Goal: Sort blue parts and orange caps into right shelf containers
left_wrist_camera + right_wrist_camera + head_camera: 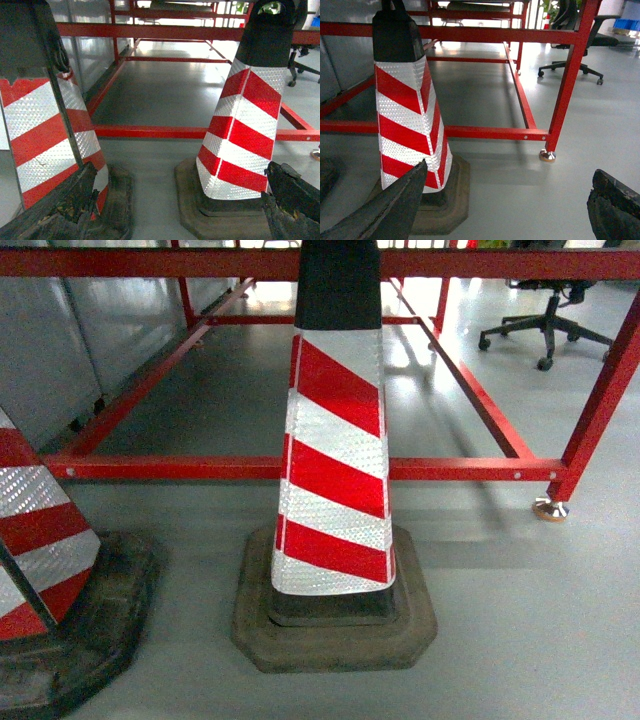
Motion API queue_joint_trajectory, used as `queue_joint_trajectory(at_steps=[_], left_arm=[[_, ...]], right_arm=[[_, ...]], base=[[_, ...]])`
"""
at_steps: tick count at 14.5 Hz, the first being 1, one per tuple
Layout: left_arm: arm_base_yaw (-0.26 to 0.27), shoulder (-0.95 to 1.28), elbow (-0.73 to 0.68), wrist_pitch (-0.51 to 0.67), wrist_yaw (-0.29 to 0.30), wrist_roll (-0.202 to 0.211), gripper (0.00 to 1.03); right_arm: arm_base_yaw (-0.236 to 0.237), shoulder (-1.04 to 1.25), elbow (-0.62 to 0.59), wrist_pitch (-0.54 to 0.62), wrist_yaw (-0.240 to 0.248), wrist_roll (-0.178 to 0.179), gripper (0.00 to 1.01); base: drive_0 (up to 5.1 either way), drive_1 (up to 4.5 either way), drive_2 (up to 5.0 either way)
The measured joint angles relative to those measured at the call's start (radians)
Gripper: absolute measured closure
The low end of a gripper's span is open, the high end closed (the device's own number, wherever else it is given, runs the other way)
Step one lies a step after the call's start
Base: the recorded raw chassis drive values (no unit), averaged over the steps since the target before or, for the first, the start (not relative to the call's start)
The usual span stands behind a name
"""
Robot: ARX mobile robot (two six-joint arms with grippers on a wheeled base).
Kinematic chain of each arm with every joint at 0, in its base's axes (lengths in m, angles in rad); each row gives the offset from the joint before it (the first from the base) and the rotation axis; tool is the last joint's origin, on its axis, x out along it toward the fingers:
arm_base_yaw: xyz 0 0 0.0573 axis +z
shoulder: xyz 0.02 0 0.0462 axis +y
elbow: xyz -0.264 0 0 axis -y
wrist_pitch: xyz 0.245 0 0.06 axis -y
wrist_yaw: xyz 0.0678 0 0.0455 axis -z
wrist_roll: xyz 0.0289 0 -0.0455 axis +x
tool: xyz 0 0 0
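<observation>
Both wrist views are showing what the head view is missing, the left tool (175,200) and right tool (510,205) hanging released low in frame before striped cones (335,470) and a red-framed desk (300,468), while no view is showing shelf and both wrist views are showing containers, at the top right.

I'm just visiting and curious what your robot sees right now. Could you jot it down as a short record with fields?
Centre: red-and-white striped cone on a dark base
Left edge: second cone
Behind: red table frame with a metal foot
Far right: office chair
Floor: grey, shiny
Left gripper: open, empty
Right gripper: open, empty
Shelf: not in view
Blue crates: top right of the right wrist view
</observation>
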Motion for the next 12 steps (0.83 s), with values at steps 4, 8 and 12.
queue_joint_trajectory(at_steps=[4, 8, 12], left_arm=[[0.0, 0.0, 0.0, 0.0, 0.0, 0.0, 0.05], [0.0, 0.0, 0.0, 0.0, 0.0, 0.0, 0.05], [0.0, 0.0, 0.0, 0.0, 0.0, 0.0, 0.05]], right_arm=[[0.0, 0.0, 0.0, 0.0, 0.0, 0.0, 0.03], [0.0, 0.0, 0.0, 0.0, 0.0, 0.0, 0.03], [0.0, 0.0, 0.0, 0.0, 0.0, 0.0, 0.03]], base=[[0.0, 0.0, 0.0], [0.0, 0.0, 0.0], [0.0, 0.0, 0.0]])
